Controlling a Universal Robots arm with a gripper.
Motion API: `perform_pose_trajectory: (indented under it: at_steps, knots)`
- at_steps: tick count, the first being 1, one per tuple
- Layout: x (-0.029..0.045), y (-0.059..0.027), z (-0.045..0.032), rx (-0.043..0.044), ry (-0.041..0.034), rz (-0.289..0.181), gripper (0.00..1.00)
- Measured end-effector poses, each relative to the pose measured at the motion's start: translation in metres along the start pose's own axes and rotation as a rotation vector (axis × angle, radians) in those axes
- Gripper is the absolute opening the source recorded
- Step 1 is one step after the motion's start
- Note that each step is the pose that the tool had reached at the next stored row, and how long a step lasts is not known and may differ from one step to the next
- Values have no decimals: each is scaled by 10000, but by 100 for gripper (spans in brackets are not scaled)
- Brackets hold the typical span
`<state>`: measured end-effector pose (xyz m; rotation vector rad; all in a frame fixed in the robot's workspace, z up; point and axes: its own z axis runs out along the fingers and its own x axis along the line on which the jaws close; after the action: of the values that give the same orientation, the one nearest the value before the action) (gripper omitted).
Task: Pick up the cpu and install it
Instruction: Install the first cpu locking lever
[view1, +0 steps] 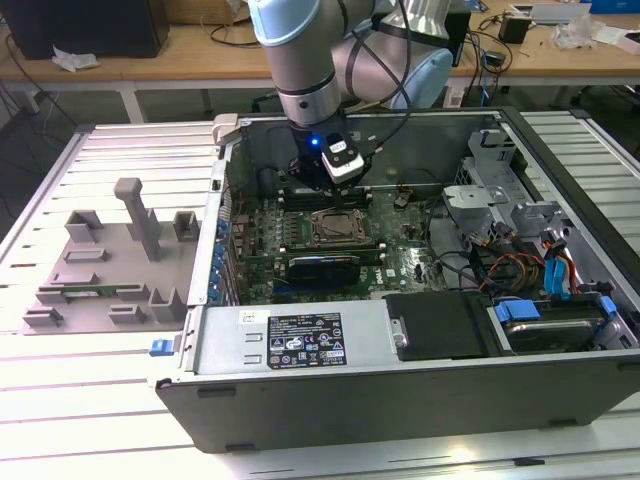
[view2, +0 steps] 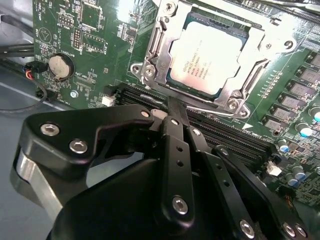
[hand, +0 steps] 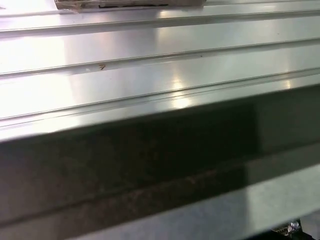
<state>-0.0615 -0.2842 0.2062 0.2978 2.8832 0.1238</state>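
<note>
The cpu (view2: 210, 60), a shiny silver square with a thin dark rim, lies flat inside the motherboard socket (view2: 150, 65), with the metal frame around it. In the second wrist view my gripper (view2: 172, 104) hovers just beside the socket's edge, its black fingers (view2: 176, 130) pressed together with nothing between them. In the exterior view the gripper (view1: 335, 188) hangs inside the open computer case (view1: 300, 345), just above and behind the socket (view1: 338, 228).
Grey fixture blocks (view1: 110, 260) stand on the ribbed table at the exterior view's left. Memory slots (view2: 240, 135) and a coin battery (view2: 61, 65) flank the socket. Drive cages and cables (view1: 520, 230) crowd the case's right side. The first wrist view shows table ribs (hand: 150, 65).
</note>
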Motion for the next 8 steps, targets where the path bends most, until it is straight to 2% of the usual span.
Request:
perform_pose_trajectory:
  at_steps: [5,8]
  knots:
    - [48,4,-2,-38,-103,60,11]
    - [83,8,-1,-71,-189,116,11]
